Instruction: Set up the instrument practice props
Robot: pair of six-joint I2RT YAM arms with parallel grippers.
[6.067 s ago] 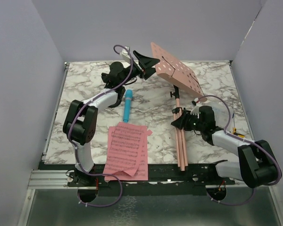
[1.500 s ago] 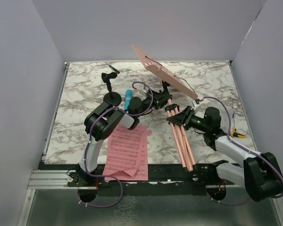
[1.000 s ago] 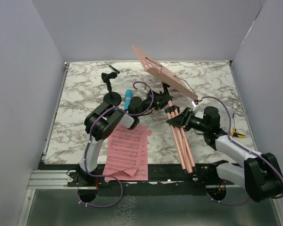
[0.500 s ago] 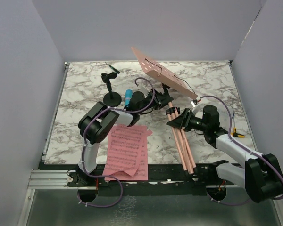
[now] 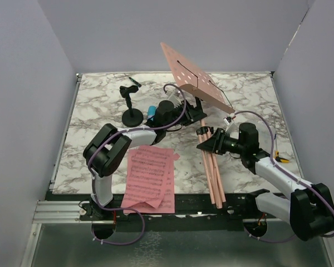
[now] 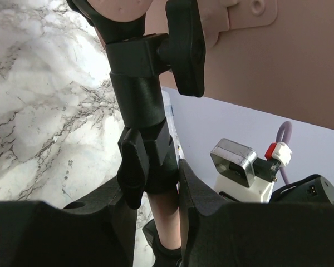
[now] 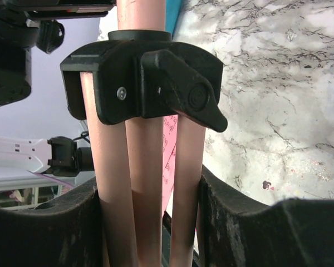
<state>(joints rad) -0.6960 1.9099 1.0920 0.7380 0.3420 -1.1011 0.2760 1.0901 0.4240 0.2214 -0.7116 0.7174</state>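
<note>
The salmon-pink music stand (image 5: 196,79) is held tilted above the table, hole-punched desk up at the back, folded legs (image 5: 212,173) running toward the near edge. My left gripper (image 5: 196,114) is shut on its thin pole (image 6: 168,221), just below the black clamp (image 6: 146,162), under the desk (image 6: 278,67). My right gripper (image 5: 208,143) is shut around the three bunched legs (image 7: 146,222), below their black collar (image 7: 145,83). The pink sheet-music pages (image 5: 150,178) lie flat at the front left. Only a bit of the light-blue stick (image 5: 151,109) shows behind my left arm.
A small black stand with a round base (image 5: 131,114) sits at the back left, with a dark green pen-like piece (image 5: 134,82) beyond it. A small yellow object (image 5: 281,160) lies by my right arm. Grey walls close in the marble table (image 5: 94,144).
My left gripper has moved down and to the right and closed on the pole. The leg tips have swung slightly left. Both grips hold.
</note>
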